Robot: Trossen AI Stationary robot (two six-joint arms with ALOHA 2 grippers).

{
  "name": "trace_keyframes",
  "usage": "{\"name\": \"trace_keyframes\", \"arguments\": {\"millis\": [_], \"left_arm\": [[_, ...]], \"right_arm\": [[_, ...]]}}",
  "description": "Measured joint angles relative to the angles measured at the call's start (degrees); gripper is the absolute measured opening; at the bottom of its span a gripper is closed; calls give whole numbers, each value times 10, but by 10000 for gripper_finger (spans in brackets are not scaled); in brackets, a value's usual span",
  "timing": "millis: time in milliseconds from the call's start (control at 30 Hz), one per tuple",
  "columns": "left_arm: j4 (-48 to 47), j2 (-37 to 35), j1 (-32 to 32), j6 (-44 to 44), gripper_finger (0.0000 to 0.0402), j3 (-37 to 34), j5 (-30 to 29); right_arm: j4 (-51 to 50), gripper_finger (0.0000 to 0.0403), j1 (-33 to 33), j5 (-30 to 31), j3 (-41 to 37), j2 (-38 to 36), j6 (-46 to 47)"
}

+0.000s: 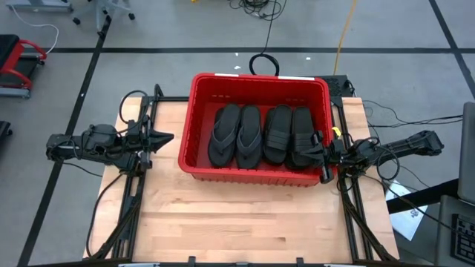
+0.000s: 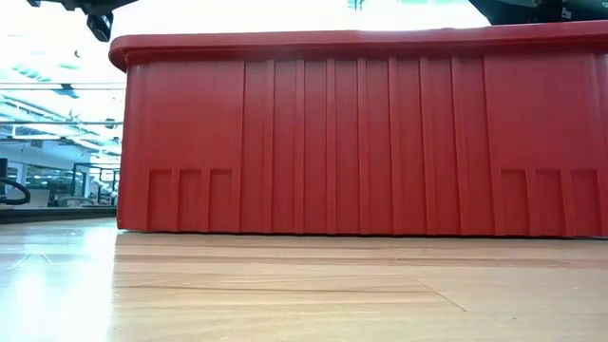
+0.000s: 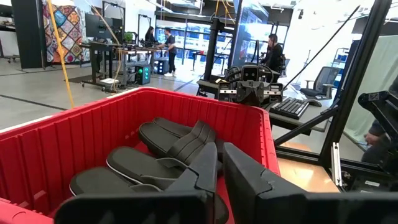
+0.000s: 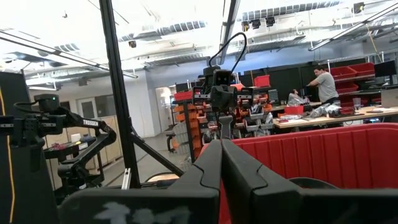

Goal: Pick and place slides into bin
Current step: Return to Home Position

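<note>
We see the left gripper [image 1: 168, 138] clenched on nothing, just off the 9 o'clock wall of the large red rectangular plastic bin [image 1: 260, 80]. The right gripper [image 1: 321, 147], also pressed shut and empty, hangs at the bin's 3 o'clock rim. Black rubber ribbed-band slides [image 1: 289, 135] and dark-grey thong flip-flops [image 1: 236, 136] lie side by side inside the bin.

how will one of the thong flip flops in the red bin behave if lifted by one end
Probably holds its shape: the flip-flop's sole looks fairly thick, so it would likely bend only a little. Probably light for its size. Its matte, rubbery surface suggests decent grip, not slippery.
</note>
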Motion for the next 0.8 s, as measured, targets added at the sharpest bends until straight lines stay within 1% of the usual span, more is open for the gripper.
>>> {"name": "trace_keyframes", "arguments": {"millis": [333,633,800], "left_arm": [[0,0,0,0,2,0,0],[0,0,0,0,26,0,0],[0,0,0,0,25,0,0]], "right_arm": [[0,0,0,0,0,0,0],[0,0,0,0,0,0,0],[0,0,0,0,0,0,0]]}}
